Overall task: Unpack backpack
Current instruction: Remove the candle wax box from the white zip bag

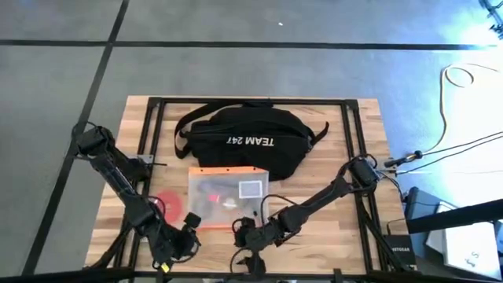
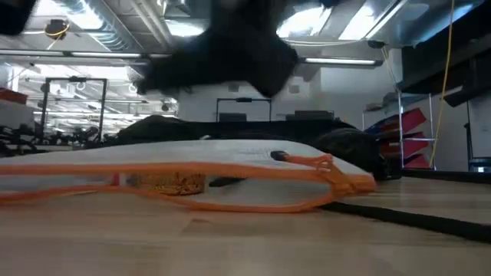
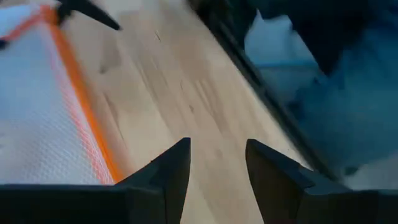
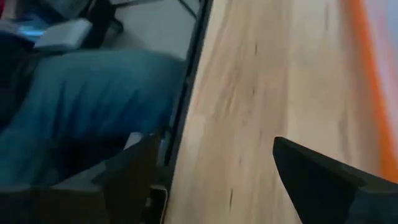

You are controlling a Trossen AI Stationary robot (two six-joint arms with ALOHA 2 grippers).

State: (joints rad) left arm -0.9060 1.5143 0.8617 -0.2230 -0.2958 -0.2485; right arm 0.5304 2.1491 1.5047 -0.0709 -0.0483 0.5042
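The black backpack (image 1: pixel 244 141) with white lettering lies flat at the table's far middle and shows behind the pouch in the low view (image 2: pixel 253 130). A translucent pouch with orange trim (image 1: pixel 228 196) lies flat on the wood just in front of it (image 2: pixel 192 165). My left gripper (image 3: pixel 217 149) is open, low over bare wood by the pouch's near left corner (image 1: pixel 194 226). My right gripper (image 4: pixel 214 142) is open wide over bare wood by the pouch's near edge (image 1: pixel 240 229). Neither holds anything.
A red round thing (image 1: pixel 170 206) lies left of the pouch, partly under my left arm. A person in blue jeans (image 4: pixel 81 106) is just beyond the table's near edge. A black frame rail (image 1: pixel 149 118) runs around the tabletop.
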